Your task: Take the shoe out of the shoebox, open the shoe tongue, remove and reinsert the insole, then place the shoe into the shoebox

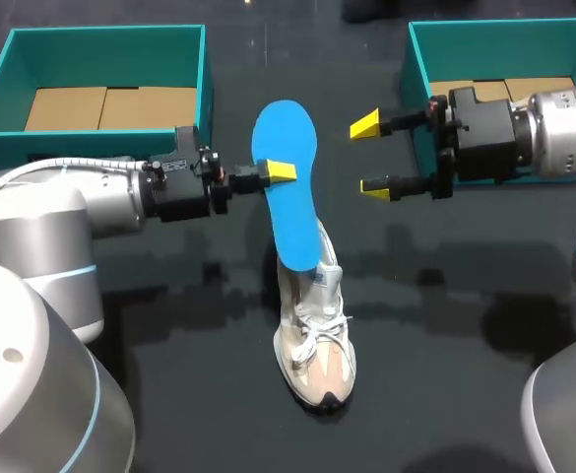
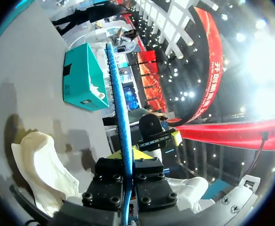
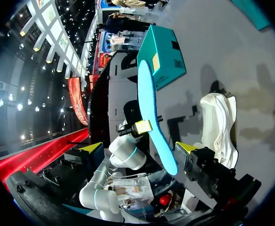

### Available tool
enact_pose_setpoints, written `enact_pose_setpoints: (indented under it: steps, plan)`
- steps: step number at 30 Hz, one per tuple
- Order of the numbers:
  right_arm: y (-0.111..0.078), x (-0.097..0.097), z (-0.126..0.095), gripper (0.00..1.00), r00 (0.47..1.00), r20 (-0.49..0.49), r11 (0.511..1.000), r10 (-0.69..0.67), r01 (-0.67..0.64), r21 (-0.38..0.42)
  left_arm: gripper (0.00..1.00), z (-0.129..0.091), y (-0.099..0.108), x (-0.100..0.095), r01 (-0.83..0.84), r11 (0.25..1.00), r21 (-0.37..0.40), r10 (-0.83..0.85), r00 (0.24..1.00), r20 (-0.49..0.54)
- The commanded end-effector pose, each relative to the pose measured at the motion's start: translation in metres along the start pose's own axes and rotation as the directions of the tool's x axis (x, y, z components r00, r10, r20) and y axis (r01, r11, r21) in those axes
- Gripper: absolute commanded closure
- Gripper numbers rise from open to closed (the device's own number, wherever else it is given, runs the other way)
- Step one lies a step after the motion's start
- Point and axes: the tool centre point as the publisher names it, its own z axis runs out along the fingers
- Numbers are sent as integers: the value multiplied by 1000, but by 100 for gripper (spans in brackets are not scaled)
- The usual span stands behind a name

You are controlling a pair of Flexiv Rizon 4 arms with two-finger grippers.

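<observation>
On the dark tabletop (image 1: 169,325), an open teal cardboard shoebox (image 1: 100,33) sits at far left. My left gripper (image 1: 273,171) is clamped on a flat blue foam insole (image 1: 289,197), held up roughly flat with its near end above the collar of a cream-and-beige laced sneaker (image 1: 317,345). The sneaker stands on the table at centre, outside both boxes. Just right of the insole, my right gripper (image 1: 369,156) hangs with its fingers spread wide, holding nothing. A second teal shoebox (image 1: 416,59) sits behind it.
</observation>
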Motion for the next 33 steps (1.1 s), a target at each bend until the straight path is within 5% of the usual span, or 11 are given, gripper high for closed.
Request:
enact_pose_setpoints:
  steps: [1, 8, 11, 24, 33]
  plan:
    - [1, -2, 1, 0, 1000, -20, 1000, 5, -5, -2, 100, -8, -9, 2, -94, 995, -21, 93, 995, -29]
    - [1, -3, 0, 0, 999, -41, 1000, 5, -5, -8, 100, -10, -22, 12, -289, 957, -35, 285, 954, -91]
    - [1, -3, 0, 0, 999, -41, 1000, 5, -5, -8, 100, -11, -26, 18, -489, 871, -42, 481, 868, -122]
    - [1, -3, 0, 0, 999, -41, 1000, 5, -5, -8, 100, -11, -26, 18, -489, 871, -42, 481, 868, -122]
    - [1, -3, 0, 0, 999, -41, 1000, 5, -5, -8, 100, -19, -22, 33, -807, 590, -14, 789, 580, -200]
